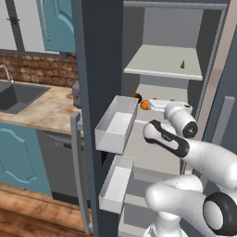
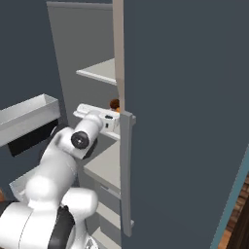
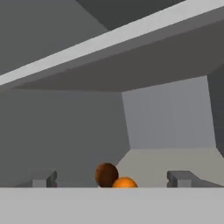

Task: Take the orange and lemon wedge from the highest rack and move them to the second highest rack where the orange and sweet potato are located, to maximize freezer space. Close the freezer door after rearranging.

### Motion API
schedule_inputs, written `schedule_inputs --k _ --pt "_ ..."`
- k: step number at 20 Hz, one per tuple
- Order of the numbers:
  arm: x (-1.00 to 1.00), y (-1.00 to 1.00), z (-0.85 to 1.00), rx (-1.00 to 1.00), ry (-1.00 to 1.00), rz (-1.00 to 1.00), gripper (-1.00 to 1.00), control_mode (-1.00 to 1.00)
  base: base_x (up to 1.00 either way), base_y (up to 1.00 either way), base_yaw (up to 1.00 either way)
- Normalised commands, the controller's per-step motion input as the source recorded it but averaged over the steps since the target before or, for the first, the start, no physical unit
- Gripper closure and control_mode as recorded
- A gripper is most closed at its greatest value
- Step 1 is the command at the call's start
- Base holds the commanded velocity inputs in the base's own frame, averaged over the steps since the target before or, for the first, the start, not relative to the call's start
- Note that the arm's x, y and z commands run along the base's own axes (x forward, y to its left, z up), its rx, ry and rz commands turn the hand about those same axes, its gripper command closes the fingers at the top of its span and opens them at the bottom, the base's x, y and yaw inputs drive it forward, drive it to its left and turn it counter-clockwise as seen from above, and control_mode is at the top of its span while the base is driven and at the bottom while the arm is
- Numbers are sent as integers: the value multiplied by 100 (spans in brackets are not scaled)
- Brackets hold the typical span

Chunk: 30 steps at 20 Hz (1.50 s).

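Now the gripper (image 3: 112, 178) gapes wide — empty — before an orange (image 3: 124, 183) on the second highest rack (image 3: 175, 159).

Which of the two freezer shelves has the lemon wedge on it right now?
The highest rack: the small green lemon wedge sits alone there. The second highest rack holds the orange instead.

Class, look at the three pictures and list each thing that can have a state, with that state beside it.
freezer door: open
lemon wedge: on the highest rack
orange: on the second highest rack
tool: open, empty, at the second highest rack
door bins: empty
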Motion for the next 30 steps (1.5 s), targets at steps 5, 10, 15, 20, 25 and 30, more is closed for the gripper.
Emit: schedule_inputs --k 5,10,15,20,25,30 --pt "-47 22 86 12 14 -7 -100 -100 0 0 0" --pt "-49 19 84 12 19 -4 -100 -100 0 0 0" --pt "-51 14 80 8 21 0 -100 -100 0 0 0" --pt "-41 7 68 2 22 -2 -100 -100 0 0 0" --pt "-8 -21 17 0 26 -5 -100 -100 0 0 0" --pt "0 -46 0 0 17 0 -100 -100 0 0 0"
